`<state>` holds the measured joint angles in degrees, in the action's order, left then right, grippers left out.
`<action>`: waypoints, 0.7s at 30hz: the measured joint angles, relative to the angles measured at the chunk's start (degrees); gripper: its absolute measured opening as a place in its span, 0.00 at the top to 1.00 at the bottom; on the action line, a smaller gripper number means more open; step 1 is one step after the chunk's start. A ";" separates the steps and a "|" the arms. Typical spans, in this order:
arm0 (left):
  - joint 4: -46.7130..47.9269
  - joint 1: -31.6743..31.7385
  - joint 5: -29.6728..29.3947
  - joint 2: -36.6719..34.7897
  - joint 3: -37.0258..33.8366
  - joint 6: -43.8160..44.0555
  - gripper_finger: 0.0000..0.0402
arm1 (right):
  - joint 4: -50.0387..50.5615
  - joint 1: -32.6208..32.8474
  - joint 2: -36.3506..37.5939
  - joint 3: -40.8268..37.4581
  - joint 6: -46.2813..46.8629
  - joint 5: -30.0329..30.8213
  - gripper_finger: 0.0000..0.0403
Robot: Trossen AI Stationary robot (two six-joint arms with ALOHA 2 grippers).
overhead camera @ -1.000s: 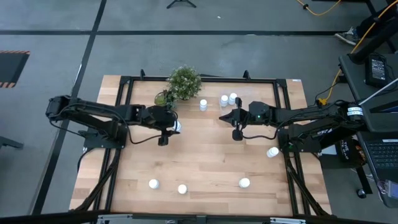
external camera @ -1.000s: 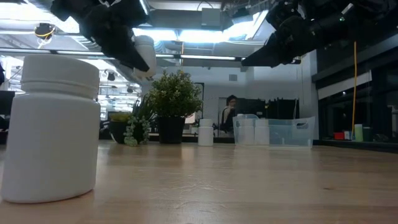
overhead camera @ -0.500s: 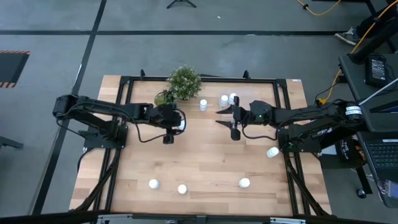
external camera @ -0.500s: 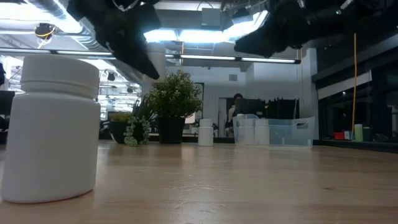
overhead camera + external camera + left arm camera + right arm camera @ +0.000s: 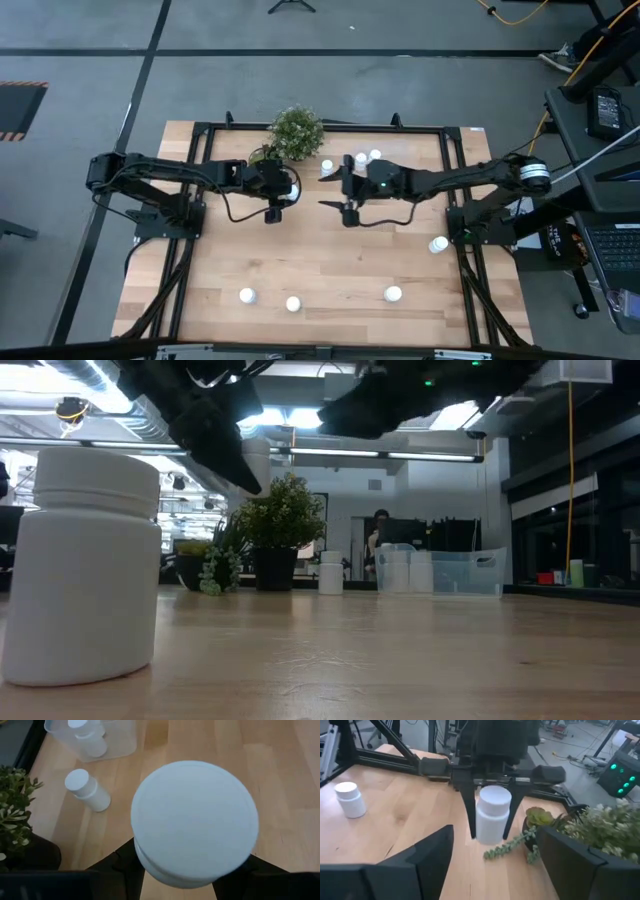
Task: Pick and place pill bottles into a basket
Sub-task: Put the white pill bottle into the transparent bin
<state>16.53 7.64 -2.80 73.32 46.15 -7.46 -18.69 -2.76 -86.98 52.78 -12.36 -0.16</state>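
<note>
Matt white plastic bottle (image 5: 195,822), wooden table (image 5: 330,260)

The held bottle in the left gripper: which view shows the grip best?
The right wrist view: the bottle hangs upright between the left gripper fingers, clear of the table. The left wrist view shows mostly its cap. The high view shows a white speck; the low view partly hides it.

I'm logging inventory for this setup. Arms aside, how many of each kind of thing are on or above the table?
Pill bottles: 8 (1 held in the left end effector, 2 in the basket, 5 loose on the table)
Basket: 1
Plants: 2
Total: 11
</note>
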 joint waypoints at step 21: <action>-3.28 -0.02 1.46 -0.01 0.00 -1.90 0.59 | 4.76 -0.27 -13.92 14.64 -0.30 0.04 0.29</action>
<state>13.24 7.62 -1.34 73.31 46.15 -9.37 -13.93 -3.04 -100.90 67.42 -12.66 -0.12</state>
